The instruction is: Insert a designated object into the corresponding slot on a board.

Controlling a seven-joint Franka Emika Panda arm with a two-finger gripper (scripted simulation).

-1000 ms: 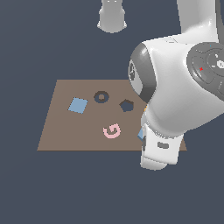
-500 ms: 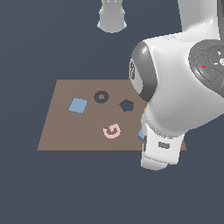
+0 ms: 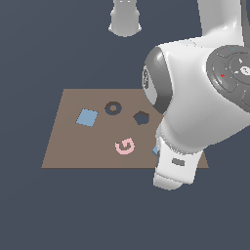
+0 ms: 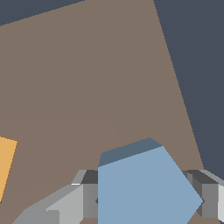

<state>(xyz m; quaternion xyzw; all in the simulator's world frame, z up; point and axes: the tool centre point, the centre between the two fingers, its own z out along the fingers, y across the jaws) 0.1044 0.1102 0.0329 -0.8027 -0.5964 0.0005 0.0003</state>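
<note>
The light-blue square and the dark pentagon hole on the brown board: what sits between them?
In the exterior view, the dark ring-shaped recess lies between the light-blue square and the pentagon slot, set slightly farther back on the board.

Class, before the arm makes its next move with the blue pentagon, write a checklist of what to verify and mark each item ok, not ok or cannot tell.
1. Blue pentagon block sits between the claw fingers: ok in the wrist view.
2. Claw firmly shut on the block: cannot tell; the contact faces are hidden.
3. Pentagon slot is empty: ok.
4. Block is over the slot: not ok; it is near the board edge at the exterior view's right, apart from the slot.
5. Pink G piece and ring recess are apart from the slot: ok.
</note>
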